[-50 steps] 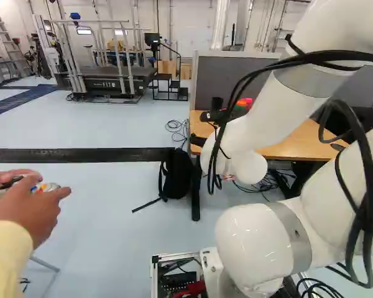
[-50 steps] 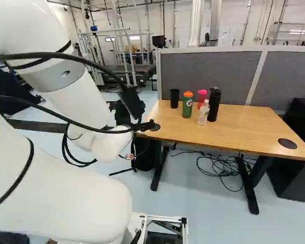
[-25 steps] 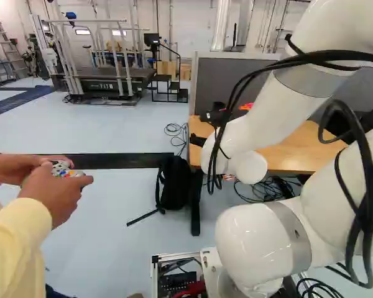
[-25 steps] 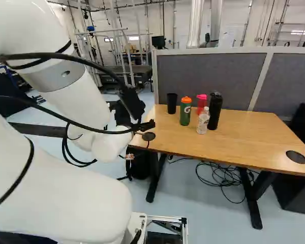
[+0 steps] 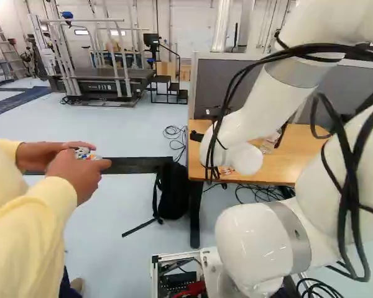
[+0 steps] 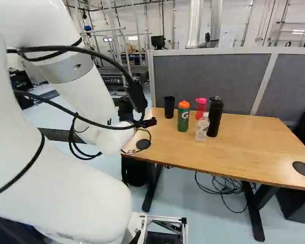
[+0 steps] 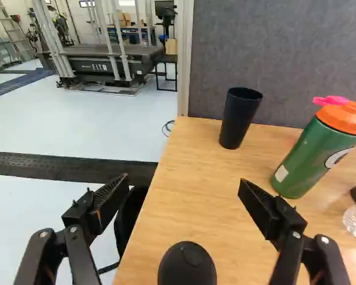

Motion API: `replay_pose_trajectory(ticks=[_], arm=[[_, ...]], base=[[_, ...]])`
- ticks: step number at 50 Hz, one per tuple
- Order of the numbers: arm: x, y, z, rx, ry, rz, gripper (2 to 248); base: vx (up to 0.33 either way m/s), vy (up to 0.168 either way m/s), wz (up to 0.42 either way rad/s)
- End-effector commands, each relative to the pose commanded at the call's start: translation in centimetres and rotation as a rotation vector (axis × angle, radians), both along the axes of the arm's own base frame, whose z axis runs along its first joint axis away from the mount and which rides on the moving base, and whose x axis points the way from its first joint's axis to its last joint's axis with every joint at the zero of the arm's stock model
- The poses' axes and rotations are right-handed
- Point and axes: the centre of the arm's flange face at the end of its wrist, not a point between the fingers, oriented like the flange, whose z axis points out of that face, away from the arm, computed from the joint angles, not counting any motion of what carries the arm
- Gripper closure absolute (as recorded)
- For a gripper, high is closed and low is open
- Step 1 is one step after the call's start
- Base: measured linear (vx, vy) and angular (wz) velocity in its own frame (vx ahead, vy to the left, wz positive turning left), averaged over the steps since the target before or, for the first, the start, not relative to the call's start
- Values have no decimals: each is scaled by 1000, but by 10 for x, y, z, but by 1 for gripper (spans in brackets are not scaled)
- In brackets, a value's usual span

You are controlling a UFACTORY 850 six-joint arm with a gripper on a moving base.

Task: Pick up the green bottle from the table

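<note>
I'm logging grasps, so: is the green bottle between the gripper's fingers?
No: the gripper stands open in the wrist view, and the green bottle is on the table, off to one side of its fingers.

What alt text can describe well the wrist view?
A green bottle with an orange lid stands on a wooden table, ahead of the open, empty jaws and to one side. A black cup stands nearby, before a gray partition.

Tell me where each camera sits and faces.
Left base view: behind the arm, left, facing ahead; arm right of middle.
Right base view: behind, right, facing ahead over the table; arm left of middle.
Wrist view: on the wrist, looking past open fingers over the table.
Right base and wrist views share the green bottle.
</note>
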Motion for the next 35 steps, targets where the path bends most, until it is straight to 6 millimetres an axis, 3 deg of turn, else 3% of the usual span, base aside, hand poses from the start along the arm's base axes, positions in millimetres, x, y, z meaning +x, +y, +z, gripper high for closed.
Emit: replay_pose_trajectory(ticks=[35], arm=[[67,-18,3,90,6,-243,3]], base=[[0,0,0]])
